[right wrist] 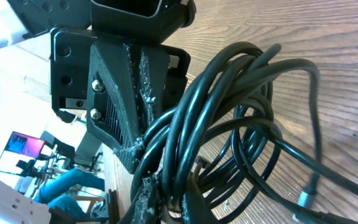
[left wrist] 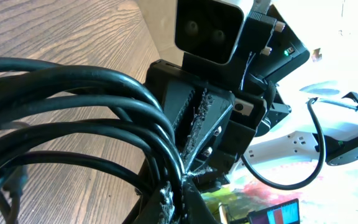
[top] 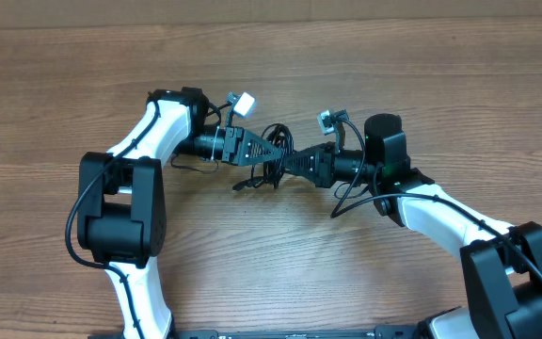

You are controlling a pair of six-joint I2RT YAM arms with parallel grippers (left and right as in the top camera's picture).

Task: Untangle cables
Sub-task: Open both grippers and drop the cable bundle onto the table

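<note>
Wood-grain table is carrying two white-and-black arms, one on each side. The left gripper and the right gripper are meeting tip to tip near mid-table. Both are reaching into one tangled clump of thin black cables, which is held up above the table between them. One loose end is trailing out to the lower left.

Left wrist view: the left gripper is pressing its fingers together on the cables, which are fanning out leftward in about five looping strands. The right gripper is facing it, touching the same bundle.

Right wrist view: the right gripper is pinching the cables beside the left gripper. One plug is hanging above the table. How many separate cords there are cannot be told.
</note>
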